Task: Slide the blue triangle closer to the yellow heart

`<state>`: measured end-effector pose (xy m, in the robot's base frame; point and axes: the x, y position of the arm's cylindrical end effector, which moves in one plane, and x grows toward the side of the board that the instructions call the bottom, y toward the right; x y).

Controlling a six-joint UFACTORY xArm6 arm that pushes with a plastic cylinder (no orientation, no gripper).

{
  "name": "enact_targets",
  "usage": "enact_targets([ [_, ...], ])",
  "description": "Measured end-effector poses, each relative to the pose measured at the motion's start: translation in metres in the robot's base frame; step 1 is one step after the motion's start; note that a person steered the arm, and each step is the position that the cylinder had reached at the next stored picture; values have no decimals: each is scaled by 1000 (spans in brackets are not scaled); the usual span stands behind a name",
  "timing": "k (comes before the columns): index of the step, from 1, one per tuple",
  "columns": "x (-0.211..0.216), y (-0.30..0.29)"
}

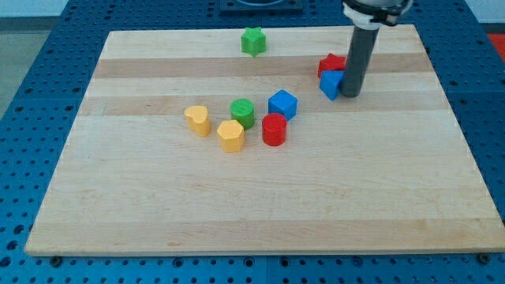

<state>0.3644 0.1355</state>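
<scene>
The blue triangle sits at the view's upper right, touching the red star just above it. My tip is right against the blue triangle's right side. The yellow heart lies at the view's centre left, far to the left of the triangle. Part of the triangle and part of the star are hidden behind the rod.
A blue cube, a red cylinder, a green cylinder and a yellow hexagon cluster between the triangle and the heart. A green star sits near the wooden board's top edge.
</scene>
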Motion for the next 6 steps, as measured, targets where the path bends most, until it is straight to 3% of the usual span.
enact_targets([
  [3,-18,-65],
  [6,-66,-88],
])
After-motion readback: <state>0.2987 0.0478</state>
